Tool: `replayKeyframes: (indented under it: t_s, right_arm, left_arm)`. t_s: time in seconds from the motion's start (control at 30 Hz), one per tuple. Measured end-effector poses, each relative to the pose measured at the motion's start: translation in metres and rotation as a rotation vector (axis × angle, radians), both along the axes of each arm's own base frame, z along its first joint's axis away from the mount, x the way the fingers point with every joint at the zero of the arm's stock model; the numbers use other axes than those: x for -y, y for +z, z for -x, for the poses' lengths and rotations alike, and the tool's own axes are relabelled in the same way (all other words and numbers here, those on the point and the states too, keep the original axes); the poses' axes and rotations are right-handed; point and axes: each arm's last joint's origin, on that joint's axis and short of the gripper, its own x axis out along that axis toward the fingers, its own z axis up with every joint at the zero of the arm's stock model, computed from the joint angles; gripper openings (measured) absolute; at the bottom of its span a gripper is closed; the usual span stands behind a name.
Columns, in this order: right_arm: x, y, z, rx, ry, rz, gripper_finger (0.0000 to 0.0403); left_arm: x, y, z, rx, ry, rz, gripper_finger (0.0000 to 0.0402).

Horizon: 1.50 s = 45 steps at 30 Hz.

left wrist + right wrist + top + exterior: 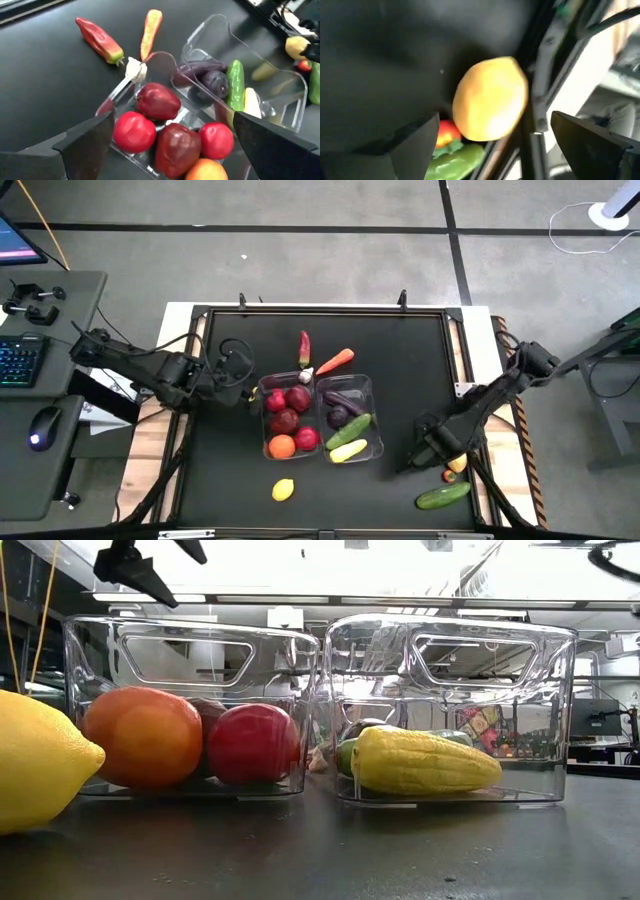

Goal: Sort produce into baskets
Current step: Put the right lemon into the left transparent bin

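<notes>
The right gripper [437, 448], jaws spread wide, is hovering near the table's [400, 350] right edge over a yellow-orange fruit, while the left gripper [232, 376], also spread, is waiting beside the baskets [345, 385].

One camera looks straight down on the bins [316, 418]; another sits low, level, close before them.

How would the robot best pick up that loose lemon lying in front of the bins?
Probably from straight above, across the lemon's narrower middle. It lies alone on the mat with clear space all round, and its pointed ends would slip, so the rounded belly likely gives the pincer fingers the surest hold.
</notes>
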Motion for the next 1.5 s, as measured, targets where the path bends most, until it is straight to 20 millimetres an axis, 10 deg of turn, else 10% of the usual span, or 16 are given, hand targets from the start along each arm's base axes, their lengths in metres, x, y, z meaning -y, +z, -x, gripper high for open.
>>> replayKeyframes:
  t_s: [0.47,0.7,0.9,1.17,1.5]
  right_arm:
    - [0.007,-0.038,0.014,-0.018,-0.086,-0.034,0.0333]
    - [-0.001,-0.017,0.002,0.044,-0.039,-0.01,0.0197]
    - [-0.003,0.031,-0.015,0.142,0.015,0.125,0.0195]
    - [0.015,0.105,-0.076,0.792,0.075,0.478,0.0223]
    - [0.044,0.122,-0.199,1.579,0.43,0.39,0.0219]
  left_arm:
    - [0.001,0.0,0.0,-0.009,-0.019,0.023,0.0397]
    - [0.001,-0.001,0.0,-0.013,-0.018,0.019,0.0397]
    - [0.001,-0.001,0.0,-0.013,-0.018,0.018,0.0397]
    - [0.001,-0.001,0.0,-0.013,-0.018,0.018,0.0397]
    - [0.001,-0.001,0.0,-0.013,-0.018,0.018,0.0397]
